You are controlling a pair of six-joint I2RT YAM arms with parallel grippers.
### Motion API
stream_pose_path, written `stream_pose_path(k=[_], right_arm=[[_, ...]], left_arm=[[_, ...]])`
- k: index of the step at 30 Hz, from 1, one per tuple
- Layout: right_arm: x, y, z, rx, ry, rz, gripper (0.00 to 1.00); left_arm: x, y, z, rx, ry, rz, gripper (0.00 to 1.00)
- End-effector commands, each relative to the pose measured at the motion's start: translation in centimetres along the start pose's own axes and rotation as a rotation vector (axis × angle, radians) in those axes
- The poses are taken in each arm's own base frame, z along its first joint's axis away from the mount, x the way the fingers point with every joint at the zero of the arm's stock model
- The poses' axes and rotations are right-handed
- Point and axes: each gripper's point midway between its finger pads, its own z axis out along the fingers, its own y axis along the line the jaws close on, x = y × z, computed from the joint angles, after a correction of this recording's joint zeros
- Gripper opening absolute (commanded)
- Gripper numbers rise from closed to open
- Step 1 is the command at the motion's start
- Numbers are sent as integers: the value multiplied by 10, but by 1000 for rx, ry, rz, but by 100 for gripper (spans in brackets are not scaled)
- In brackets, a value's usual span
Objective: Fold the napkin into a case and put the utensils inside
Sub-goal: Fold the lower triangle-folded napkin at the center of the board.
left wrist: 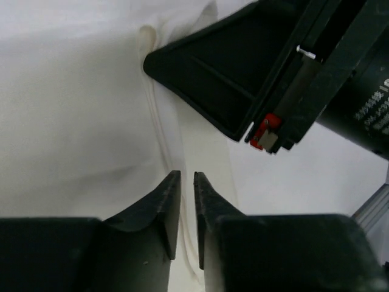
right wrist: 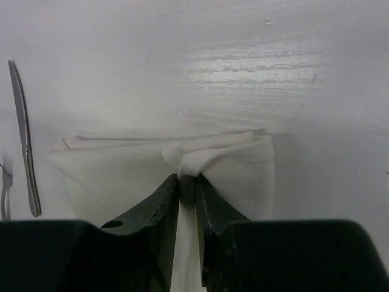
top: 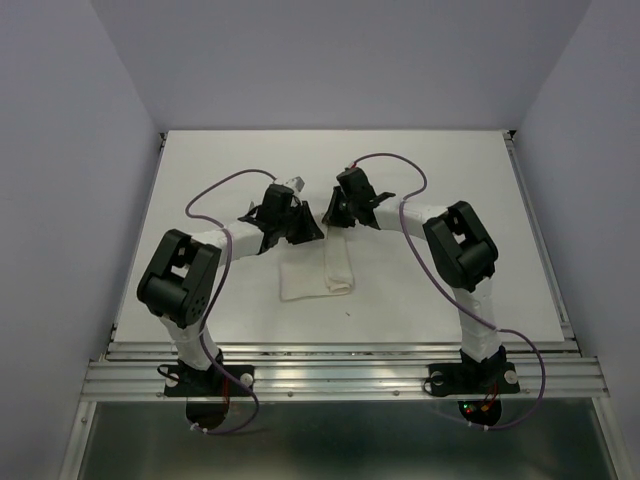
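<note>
The white napkin (top: 300, 280) lies partly folded on the table, with a thicker folded strip on its right side. My right gripper (top: 332, 218) is at the napkin's far edge, slightly open around a raised fold of the napkin (right wrist: 109, 176), and cloth fills the jaws of the right gripper (right wrist: 187, 179). My left gripper (top: 303, 235) hovers just beside it over the napkin (left wrist: 79, 121). The left gripper (left wrist: 187, 176) shows a narrow gap with nothing in it. A knife (right wrist: 24, 140) and a fork (right wrist: 6, 182) lie on the table beside the napkin.
The right arm's finger (left wrist: 213, 79) reaches across close in front of my left jaws. Purple cables (top: 215, 195) loop over both arms. The table's metal rail (top: 340, 350) runs along the near edge, and grey walls stand to the left, right and back.
</note>
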Motion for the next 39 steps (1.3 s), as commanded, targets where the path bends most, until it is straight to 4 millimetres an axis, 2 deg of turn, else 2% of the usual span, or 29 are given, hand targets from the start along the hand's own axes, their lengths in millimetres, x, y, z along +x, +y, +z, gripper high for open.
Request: stream_pose_path(k=[1, 2, 6, 9, 16, 22, 26, 29, 32, 33, 36, 39], right_arm=[[2, -11, 2, 58, 10, -16, 24], [1, -10, 2, 56, 10, -15, 24], [1, -9, 2, 53, 10, -13, 24], [1, -9, 2, 55, 9, -12, 24], [-1, -8, 0, 51, 6, -10, 24], [-2, 1, -7, 20, 15, -9, 27], [-9, 7, -17, 7, -1, -18, 28], [-10, 7, -24, 8, -8, -20, 36], [-16, 10, -38, 2, -31, -28, 40], [-24, 11, -45, 9, -65, -35, 41], [-33, 11, -61, 23, -100, -59, 44], [-35, 5, -69, 49, -115, -78, 47]], left_arm=[[-30, -18, 12, 40, -74, 12, 19], [-31, -18, 13, 46, -74, 12, 12], [-28, -26, 16, 100, -62, -5, 2], [-26, -32, 20, 136, -54, -16, 2], [-24, -27, 35, 124, -44, -25, 0], [-13, -7, 50, 58, -7, -37, 0], [-9, 2, 51, 32, 1, -42, 0], [-9, 1, 51, 33, -2, -46, 0], [-6, 3, 50, 28, 4, -47, 0], [-6, 4, 50, 27, 4, -46, 0], [-3, 9, 49, 20, 12, -51, 0], [-2, 10, 49, 23, 12, -56, 0]])
